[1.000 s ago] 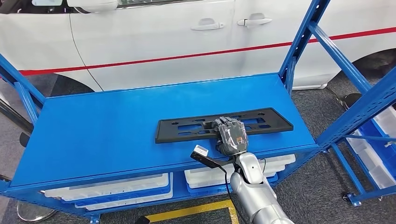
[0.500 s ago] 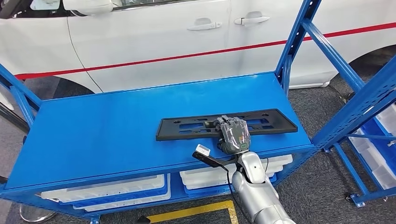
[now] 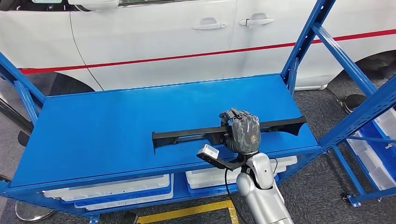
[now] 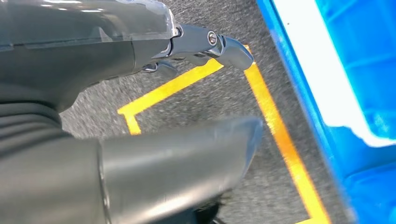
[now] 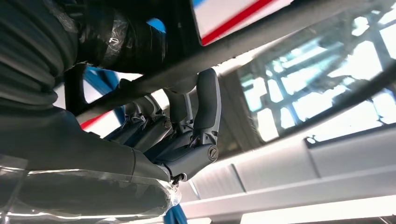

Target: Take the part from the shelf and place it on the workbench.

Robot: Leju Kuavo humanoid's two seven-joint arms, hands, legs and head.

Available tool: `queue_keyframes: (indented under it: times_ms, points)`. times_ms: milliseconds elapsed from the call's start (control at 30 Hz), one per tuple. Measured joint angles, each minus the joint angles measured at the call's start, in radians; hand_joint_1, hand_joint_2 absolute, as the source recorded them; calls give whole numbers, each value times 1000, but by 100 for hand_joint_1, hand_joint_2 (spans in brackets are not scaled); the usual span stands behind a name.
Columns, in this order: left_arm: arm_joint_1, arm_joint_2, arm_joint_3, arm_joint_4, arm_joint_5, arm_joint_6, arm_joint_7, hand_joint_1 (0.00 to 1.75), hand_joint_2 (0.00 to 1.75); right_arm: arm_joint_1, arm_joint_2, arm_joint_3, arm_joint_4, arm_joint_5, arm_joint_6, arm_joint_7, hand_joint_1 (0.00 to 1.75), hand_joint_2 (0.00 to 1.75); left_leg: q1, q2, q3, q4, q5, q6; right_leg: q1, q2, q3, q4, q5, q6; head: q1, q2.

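Observation:
The part (image 3: 187, 134) is a long black plastic plate with slots, now tipped up on edge just above the blue shelf board (image 3: 116, 121). My right hand (image 3: 240, 130) grips it near its middle, fingers curled over its top edge. The right wrist view shows those fingers (image 5: 187, 135) wrapped round the dark bar of the part (image 5: 261, 44). My left hand (image 4: 140, 93) hangs low over grey floor with yellow tape lines, fingers apart and holding nothing.
A white car (image 3: 187, 32) with a red stripe stands right behind the shelf. Blue uprights (image 3: 303, 42) and a slanted brace (image 3: 359, 107) frame the right side. White and blue bins (image 3: 116, 189) sit on the level below, more bins (image 3: 380, 149) at the right.
The part lay flat on the shelf board under my right hand; now the hand has tilted it up on edge, lifted slightly. The camera shifted a little.

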Motion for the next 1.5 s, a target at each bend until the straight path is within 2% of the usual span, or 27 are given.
queue_keyframes:
  times_ms: [67,100,200,267,300,367,400,433,467,500,567,600,633,733,767,867,900,1100,1200,1233,1267,1333,1367,1400,1433,1500]
  points:
    - [0,-2,23,0,6,4,-11,0,175,18,-6,27,-54,-2,0,2,175,175,-3,-1,-2,11,-10,-8,1,0,58,-122,47,-7,0,0]
    - [0,-3,32,0,5,12,-17,0,175,25,-8,38,-74,-2,0,0,175,175,-4,-1,-5,15,-14,-13,3,0,73,-156,54,-11,0,0]
    - [2,-6,49,0,-5,54,-57,0,175,49,-14,59,-123,-7,0,-17,175,175,-4,-1,-8,18,-20,-28,7,1,77,-172,50,-25,0,0]
    - [3,-7,57,0,-6,68,-79,0,175,66,-15,71,-152,-9,0,-36,175,175,-2,-1,-17,44,-43,-39,3,0,82,-179,51,-36,-1,0]
    - [4,-7,62,0,-4,66,-84,0,175,75,-15,78,-166,-9,1,-45,175,175,-1,0,-34,85,-68,-45,1,-1,85,-181,51,-41,-1,0]
    - [9,-7,72,0,0,46,-87,0,175,95,-15,95,-192,-9,1,-59,175,175,3,0,-94,214,-128,-54,1,-1,87,-181,49,-46,-1,0]
    - [13,-7,77,0,2,33,-87,0,175,104,-16,103,-202,-10,1,-64,175,175,4,0,-122,269,-145,-56,2,-1,88,-181,48,-47,-1,0]
    - [18,-7,82,0,4,19,-87,0,175,113,-17,110,-213,-12,1,-68,175,175,4,0,-138,295,-145,-57,2,-1,88,-180,47,-48,-1,0]
    - [23,-7,86,0,6,7,-87,0,175,120,-18,118,-223,-14,1,-72,175,175,4,0,-134,280,-124,-56,2,0,90,-180,45,-48,-1,0]
    - [26,-7,89,0,9,-3,-87,0,175,125,-19,125,-233,-16,1,-75,175,175,4,0,-111,228,-89,-53,2,2,92,-179,44,-48,-1,0]
    - [28,-6,96,0,13,-19,-87,0,175,130,-20,138,-253,-19,1,-79,175,175,1,0,-49,87,-24,-42,4,3,95,-178,41,-44,-1,0]
    - [28,-6,99,0,14,-23,-87,0,175,131,-20,144,-262,-22,1,-81,175,175,-2,0,-28,41,-8,-36,5,3,95,-178,41,-40,-1,0]
    - [29,-6,101,0,14,-29,-87,0,175,133,-21,149,-269,-27,1,-84,175,175,-5,0,-19,17,-4,-32,5,3,94,-179,42,-35,-1,0]
    - [36,-7,106,0,16,-61,-86,0,175,136,-24,166,-292,-57,1,-107,175,175,-6,-1,-14,3,3,-18,4,2,96,-182,43,-18,-1,0]
    - [37,-8,107,0,17,-77,-86,0,175,136,-26,174,-302,-71,1,-116,175,175,-4,0,-11,-5,8,-12,5,1,91,-169,32,-14,-1,0]
    - [38,-10,109,0,17,-112,-90,0,175,136,-31,193,-326,-102,1,-131,175,175,1,2,-6,-16,16,0,3,1,46,-67,-36,-7,0,0]
    - [38,-10,109,0,17,-115,-91,0,175,136,-31,196,-328,-105,1,-132,175,175,0,2,-6,-15,16,1,3,1,36,-44,-49,-6,-1,0]
    - [38,-11,109,0,17,-119,-92,0,175,136,-33,200,-331,-108,1,-133,175,175,0,2,-6,-15,16,1,3,1,25,-21,-59,-5,-1,0]
    - [40,-12,109,0,17,-127,-93,0,175,138,-39,211,-336,-116,1,-137,175,175,-1,2,-6,-14,15,1,1,0,-12,56,-86,-3,0,0]
    - [40,-13,109,0,12,-125,-92,0,175,140,-44,221,-344,-119,1,-140,175,175,-1,2,-6,-11,13,0,0,0,-5,43,-66,-3,0,0]
    - [40,-14,108,0,1,-116,-87,0,175,144,-47,234,-358,-127,1,-155,175,175,-2,0,-8,-3,8,-6,1,0,21,-11,-36,-7,-1,0]
    - [40,-16,107,0,-30,-77,-54,0,175,163,-45,256,-401,-164,1,-217,175,175,-4,-1,-12,14,-5,-26,2,1,85,-145,30,-25,-1,0]
    - [39,-16,106,0,-40,-60,-38,0,175,171,-39,261,-419,-183,1,-247,175,175,-4,-1,-17,29,-19,-36,3,1,98,-175,36,-35,-1,0]
    - [39,-16,106,0,-46,-49,-25,0,175,178,-33,261,-432,-197,2,-267,175,175,-3,-1,-29,57,-39,-44,2,0,99,-176,37,-43,-1,0]
    - [39,-16,106,0,-48,-44,-19,0,175,181,-29,262,-438,-202,2,-275,175,175,-1,0,-49,105,-68,-49,1,0,99,-177,38,-46,-1,0]
    - [40,-16,105,0,-51,-36,-3,0,175,190,-21,261,-449,-218,2,-297,175,175,1,0,-107,235,-131,-56,3,-1,98,-177,37,-50,-1,0]
